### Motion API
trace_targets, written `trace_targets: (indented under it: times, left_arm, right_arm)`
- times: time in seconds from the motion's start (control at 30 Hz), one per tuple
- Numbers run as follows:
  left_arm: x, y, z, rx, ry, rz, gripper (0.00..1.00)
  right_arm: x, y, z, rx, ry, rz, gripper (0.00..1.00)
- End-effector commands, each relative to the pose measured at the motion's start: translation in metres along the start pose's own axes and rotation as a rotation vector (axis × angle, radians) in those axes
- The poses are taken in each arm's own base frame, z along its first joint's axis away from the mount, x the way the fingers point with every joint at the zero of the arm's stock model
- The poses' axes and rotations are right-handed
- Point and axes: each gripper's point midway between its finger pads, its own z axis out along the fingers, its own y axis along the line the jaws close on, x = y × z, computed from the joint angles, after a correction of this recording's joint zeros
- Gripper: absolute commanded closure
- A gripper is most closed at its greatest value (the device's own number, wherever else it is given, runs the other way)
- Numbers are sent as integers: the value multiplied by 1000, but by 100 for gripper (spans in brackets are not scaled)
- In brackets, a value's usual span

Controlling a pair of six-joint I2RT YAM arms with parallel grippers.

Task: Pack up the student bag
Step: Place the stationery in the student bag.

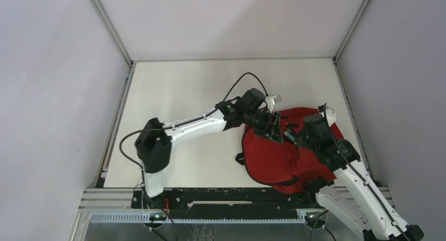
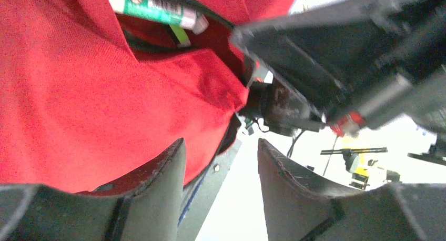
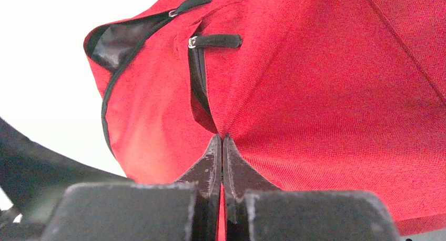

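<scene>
Currently, status approx. mid-task.

1. Location. The student bag (image 1: 279,162) lies on the tabletop (image 1: 184,88), right of centre, just in front of the right arm's base. Both arms are at its upper end.

2. Right tool (image 3: 222,141). Jaws are fully closed, pinching a fold of the red fabric just below the zipper (image 3: 198,75). Judged function: holds the mouth of the compartment up and open.

3. Left tool (image 2: 221,143). Jaws are set moderately wide with nothing between the fingers. It sits beside the bag's outer fabric, near the opening. The right arm's body shows blurred on the far side.

4. Contents. A green-and-white tube (image 2: 152,7) (marker or glue stick, label not legible) lies inside the open compartment, partly under the fabric edge. At least two items are therefore packed. A yellow-green item can be seen beside the tube.

5. Remaining, as judged:
- Zipper is open along the visible run, so closing is not yet done.
- Whether more items are due can't be told from these views.
- The right tool must let go of the fabric before the job counts as complete.
</scene>
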Motion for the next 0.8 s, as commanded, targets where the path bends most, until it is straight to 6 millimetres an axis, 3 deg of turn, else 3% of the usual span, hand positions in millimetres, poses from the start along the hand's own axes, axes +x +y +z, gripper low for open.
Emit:
trace_targets:
  times: [0.0, 0.07, 0.1, 0.2, 0.27, 0.33, 0.47, 0.67, 0.77]
  left_arm:
    - [5, 6, -37, -14, -42, 65, 44]
    - [-6, 48, -44, -116, -101, -7, 39]
    - [-17, 79, -49, -200, -143, -51, 35]
    - [-23, 146, -64, -369, -185, -128, 30]
    - [-22, 172, -71, -422, -190, -149, 22]
    - [-19, 193, -70, -431, -169, -179, 21]
    - [-22, 196, -47, -309, -135, -233, 25]
    - [-44, 171, -19, -165, -134, -246, 32]
    - [-51, 163, -6, -142, -113, -248, 45]
  right_arm:
    - [-6, 10, 1, -39, -18, 21, 100]
    - [-5, 10, 1, -41, -19, 23, 100]
    - [-5, 11, 1, -48, -21, 26, 100]
    - [-4, 14, 0, -69, -15, 28, 100]
    - [-2, 13, 0, -65, -7, 27, 100]
    - [1, 9, 0, -51, -1, 26, 100]
    - [7, 8, 5, -60, 1, 33, 100]
    - [10, 12, 7, -79, 18, 31, 100]
    - [7, 11, 4, -84, 0, 33, 100]
